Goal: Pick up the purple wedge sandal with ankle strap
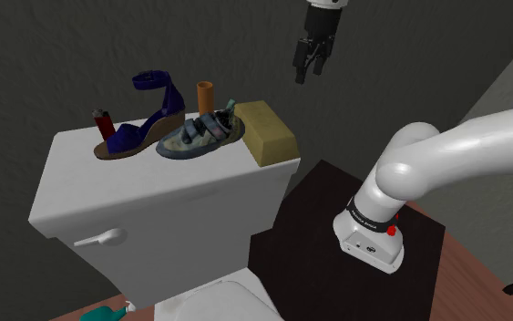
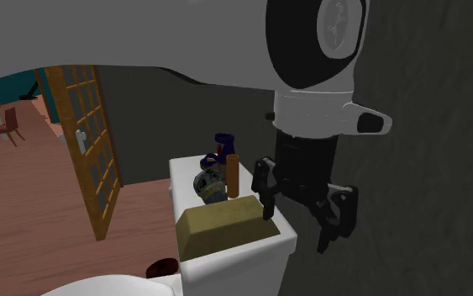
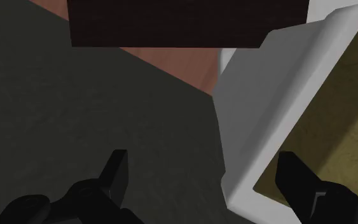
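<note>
The job has hardly begun. The gripper [image 1: 309, 75] hangs high in the air with its two fingers apart and nothing between them. It is well above the tank lid [image 1: 72, 150] of a white toilet, out past the lid's end on the shoulder view's right.

The sandal [image 1: 145, 119] has not been touched. It stands upright near the back edge of the lid, toward the end on the shoulder view's left. It has a dark blue-purple strap and a brown wedge sole.

Just beside the sandal lies a blue-green shoe [image 1: 200, 135]. A small red thing [image 1: 103, 121] and an orange tube [image 1: 206, 94] stand behind them. A yellow-brown block [image 1: 268, 132] sits at the lid's other end, the end nearest the gripper.

All the real work is left. The gripper has to go across the lid, come down, close on the sandal and lift it.

The wall behind the toilet is dark grey, and the floor is red-brown wood. The arm's stand [image 1: 309, 228] is a dark box beside the toilet. The second exterior view shows a wooden door [image 2: 83, 143] with glass panes and a chair [image 2: 3, 126] far off.
</note>
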You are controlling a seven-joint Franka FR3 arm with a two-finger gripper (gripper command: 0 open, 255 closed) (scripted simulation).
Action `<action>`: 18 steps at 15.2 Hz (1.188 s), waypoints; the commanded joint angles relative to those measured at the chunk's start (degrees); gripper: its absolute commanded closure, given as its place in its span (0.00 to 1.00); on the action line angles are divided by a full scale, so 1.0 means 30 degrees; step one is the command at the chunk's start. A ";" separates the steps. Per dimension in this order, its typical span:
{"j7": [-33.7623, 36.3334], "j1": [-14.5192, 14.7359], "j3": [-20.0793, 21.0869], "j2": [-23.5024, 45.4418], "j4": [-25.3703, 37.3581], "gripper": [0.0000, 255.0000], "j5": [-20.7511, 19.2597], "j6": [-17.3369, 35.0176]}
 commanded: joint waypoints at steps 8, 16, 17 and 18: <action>0.1804 0.1047 0.2204 0.3786 0.3609 0.00 0.1062 -0.0096; 0.3945 0.1911 0.4531 0.8598 0.8883 0.00 0.1257 -0.0876; 0.4231 0.2014 0.4818 0.9249 0.9644 0.00 0.1197 -0.1036; 0.4521 0.2117 0.5110 0.9914 1.0432 0.00 0.1116 -0.1214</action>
